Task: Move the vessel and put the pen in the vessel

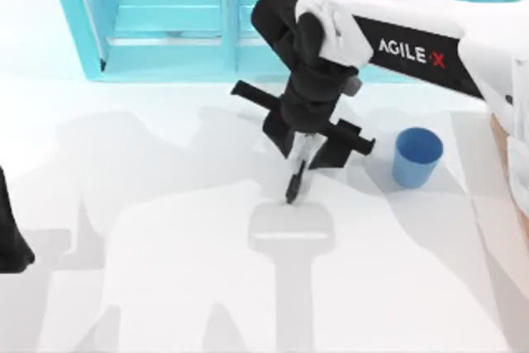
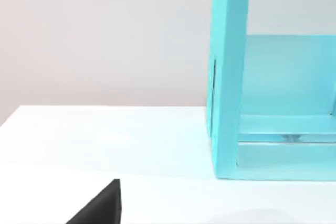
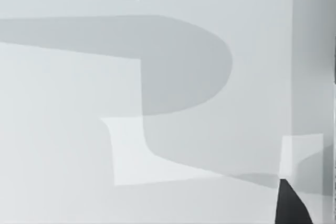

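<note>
Top view, right pincer (image 1: 299, 157) gripping pen (image 1: 295, 179), vessel (image 1: 416, 156) nearby

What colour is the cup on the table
Plain blue; the cup shows best in the top view, at the table's right.

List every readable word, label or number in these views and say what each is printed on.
"AGILE·X": white letters with a red X, on the black forearm cover of the right arm.
The pen, held in the right gripper, has no label that can be read here.
The cup and shelf are plain.
</note>
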Robot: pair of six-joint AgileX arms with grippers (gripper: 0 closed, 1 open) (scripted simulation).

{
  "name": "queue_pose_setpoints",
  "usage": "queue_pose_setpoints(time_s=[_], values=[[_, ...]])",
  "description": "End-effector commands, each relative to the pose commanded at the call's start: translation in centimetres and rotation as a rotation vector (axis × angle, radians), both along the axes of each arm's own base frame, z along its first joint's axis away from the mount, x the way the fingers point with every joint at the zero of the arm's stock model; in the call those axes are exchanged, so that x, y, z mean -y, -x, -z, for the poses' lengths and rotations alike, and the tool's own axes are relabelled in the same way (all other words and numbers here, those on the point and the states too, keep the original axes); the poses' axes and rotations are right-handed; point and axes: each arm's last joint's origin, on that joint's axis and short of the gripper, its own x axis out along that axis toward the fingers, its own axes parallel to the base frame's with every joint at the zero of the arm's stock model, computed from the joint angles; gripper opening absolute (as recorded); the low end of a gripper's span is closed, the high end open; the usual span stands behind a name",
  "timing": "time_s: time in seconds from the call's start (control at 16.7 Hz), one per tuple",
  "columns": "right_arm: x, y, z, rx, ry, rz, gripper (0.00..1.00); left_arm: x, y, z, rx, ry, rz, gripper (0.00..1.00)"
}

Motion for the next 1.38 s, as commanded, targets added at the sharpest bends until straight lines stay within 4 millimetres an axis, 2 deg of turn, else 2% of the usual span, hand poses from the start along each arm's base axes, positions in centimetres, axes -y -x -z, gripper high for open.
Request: queue_pose_setpoints(time_s=[0.06, 0.12, 0.3, 0.42, 0.6, 0.72, 0.84, 1.14, 1.38], values=[[0.0, 0.0, 0.0, 0.000, 0.000, 0.000, 0.00, 0.0, 0.0, 0.0, 0.000, 0.000, 0.000, 1.00], [1.1, 0.5, -3.4, 0.022, 0.037, -0.019, 0.00, 0.0, 0.0, 0.0, 0.000, 0.000, 0.000, 1.00], [0.6, 1.6, -4.3, 0.015, 0.040, -0.031, 0.00, 0.0, 0.0, 0.0, 0.000, 0.000, 0.000, 1.00], [0.4, 3.4, -6.4, 0.018, 0.039, -0.033, 0.00, 0.0, 0.0, 0.0, 0.000, 0.000, 0.000, 1.00], [0.6, 7.0, -10.9, 0.034, 0.026, -0.026, 0.00, 0.0, 0.0, 0.0, 0.000, 0.000, 0.000, 1.00], [0.8, 9.1, -12.7, 0.030, 0.029, -0.023, 0.00, 0.0, 0.0, 0.0, 0.000, 0.000, 0.000, 1.00], [1.0, 10.3, -13.3, 0.023, 0.036, -0.020, 0.00, 0.0, 0.0, 0.0, 0.000, 0.000, 0.000, 1.00], [1.1, 10.2, -13.3, 0.023, 0.034, -0.015, 0.00, 0.0, 0.0, 0.0, 0.000, 0.000, 0.000, 1.00], [0.9, 10.5, -12.2, 0.126, 0.078, -0.087, 0.00, 0.0, 0.0, 0.0, 0.000, 0.000, 0.000, 1.00]])
